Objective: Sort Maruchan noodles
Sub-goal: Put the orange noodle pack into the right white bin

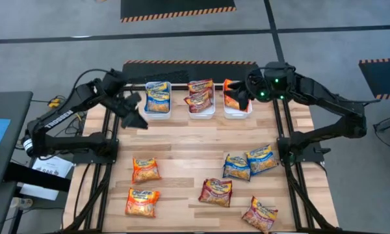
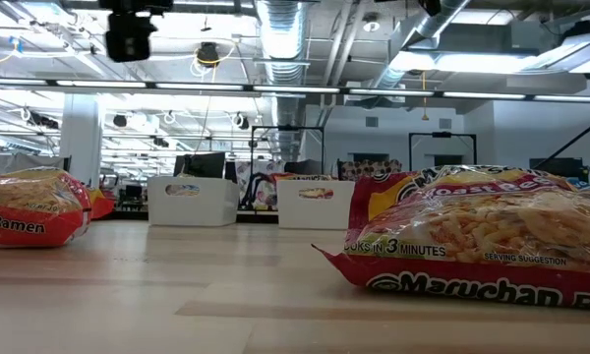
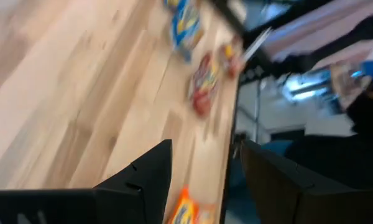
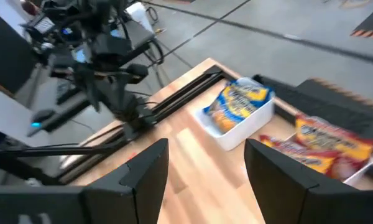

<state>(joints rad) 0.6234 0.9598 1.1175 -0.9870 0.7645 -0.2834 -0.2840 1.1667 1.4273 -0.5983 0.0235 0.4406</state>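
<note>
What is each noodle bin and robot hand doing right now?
Left bin: holds blue packets.
Middle bin: holds maroon packets.
Right bin: holds an orange packet.
Left gripper: fingers open, empty, beside the left bin.
Right gripper: fingers open, empty, over the right bin.
Loose packets: six lying flat on the table.

Overhead, table-level, 2 wrist views (shared bins [image 1: 200, 104])
</note>
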